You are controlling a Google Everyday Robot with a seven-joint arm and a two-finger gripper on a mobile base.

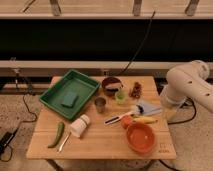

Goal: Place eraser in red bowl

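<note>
A: Orange-red and glossy: the red bowl (140, 138) sits at the front right of the table (100, 149), with nothing in it that I can see.

B: And the eraser (148, 107)?

A: Best guess, it's the teal block in the green tray at the left. Not certain, since a flat blue-grey sheet also lies near the right edge, behind the bowl, with a yellow object between them.

B: Handling?

A: Judged light and stiff through the body, probably soft on the wiping face, nothing to break. Take it from above across the short sides. The soft face should give a little, so it shouldn't slip.

B: Pincer?

A: The pincer (169, 109) hangs at the low end of the white arm (187, 85), just off the table's right edge, far from the eraser. Open or closed: cannot tell.
</note>
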